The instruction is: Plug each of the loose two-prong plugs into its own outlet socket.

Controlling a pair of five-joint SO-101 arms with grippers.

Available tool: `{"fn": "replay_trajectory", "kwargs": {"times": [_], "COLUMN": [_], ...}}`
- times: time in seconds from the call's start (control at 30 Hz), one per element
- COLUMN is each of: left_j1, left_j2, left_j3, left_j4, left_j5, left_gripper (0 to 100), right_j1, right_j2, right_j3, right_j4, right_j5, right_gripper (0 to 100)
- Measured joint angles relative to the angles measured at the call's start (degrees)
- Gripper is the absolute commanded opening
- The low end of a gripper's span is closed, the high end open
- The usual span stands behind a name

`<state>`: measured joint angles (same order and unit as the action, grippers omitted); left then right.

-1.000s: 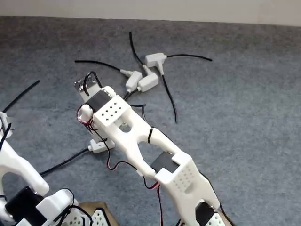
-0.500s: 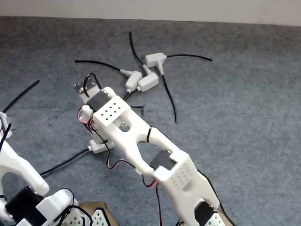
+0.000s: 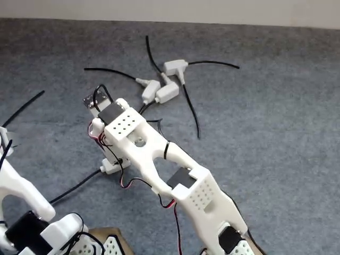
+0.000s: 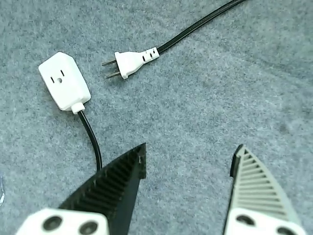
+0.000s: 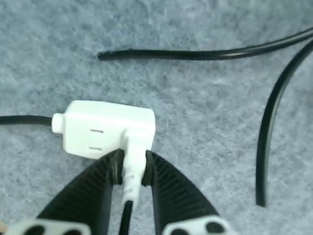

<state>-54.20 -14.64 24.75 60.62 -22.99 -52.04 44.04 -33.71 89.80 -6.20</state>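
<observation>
In the right wrist view my right gripper (image 5: 132, 157) is shut on a white plug (image 5: 133, 177). The plug's front end is pushed into the side of a white outlet block (image 5: 102, 131) lying on the grey carpet. In the high view the right arm (image 3: 159, 154) stretches to centre-left, and a white piece with a black cord (image 3: 111, 167) peeks out beneath it. My left gripper (image 4: 190, 148) hangs open above bare carpet. Beyond it lie a loose two-prong plug (image 4: 129, 62) and a white outlet socket (image 4: 64, 81), a small gap between them. The left arm (image 3: 21, 223) sits folded at the near left.
A cluster of white plug-and-socket pieces (image 3: 159, 91) and a T-shaped white piece (image 3: 175, 67) lie at the far centre, black cords (image 3: 191, 109) trailing from them. Loose black cords (image 5: 266, 112) run close to the right gripper. The carpet to the right is open.
The right arm has shifted slightly, its elbow moving a little left and up. The white piece beneath it has barely moved. The left arm is still.
</observation>
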Motion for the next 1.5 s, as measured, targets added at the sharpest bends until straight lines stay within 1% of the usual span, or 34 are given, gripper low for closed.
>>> {"fn": "replay_trajectory", "kwargs": {"times": [0.17, 0.27, 0.43, 0.5, 0.63, 0.87, 1.1, 1.17, 1.33, 1.4, 1.5], "left_j1": [0.0, 0.53, 4.75, 6.95, 12.4, 19.52, 23.3, 23.82, 24.53, 24.53, 24.26], "left_j2": [0.0, 0.0, 0.0, 0.0, 0.0, 0.0, 0.0, 0.0, 0.0, 0.0, 0.0], "left_j3": [0.0, 0.35, 3.43, 3.43, 3.96, 4.04, 4.04, 4.04, 4.04, 4.04, 4.04], "left_j4": [0.0, 0.0, 0.18, 1.67, 4.13, 4.22, 4.22, 4.22, 3.96, 2.81, 2.37], "left_j5": [-0.44, -1.14, -1.49, -1.49, -1.49, -1.41, -1.93, -4.66, -11.6, -13.45, -15.65], "left_gripper": [29, 29, 29, 29, 29, 29, 29, 29, 29, 29, 29], "right_j1": [2.73, 6.42, 12.04, 14.68, 18.46, 21.63, 27.43, 29.36, 30.95, 30.95, 30.95], "right_j2": [-2.2, -3.6, -5.89, -5.98, -5.98, -5.98, -1.85, 0.18, 3.43, 3.43, 3.43], "right_j3": [-4.92, -9.23, -16.44, -18.02, -21.54, -23.74, -24.09, -24.09, -24.09, -24.09, -24.09], "right_j4": [2.46, 3.34, 3.69, 3.16, -0.35, -10.9, -21.27, -22.68, -23.38, -23.38, -23.3], "right_j5": [1.58, 3.08, 4.84, 6.33, 9.32, 12.84, 19.16, 19.69, 21.63, 21.8, 21.89], "right_gripper": [0.7, 0.7, 0.7, 0.7, 0.7, 0.7, 1.0, 5.0, 21.8, 24.2, 24.2]}}
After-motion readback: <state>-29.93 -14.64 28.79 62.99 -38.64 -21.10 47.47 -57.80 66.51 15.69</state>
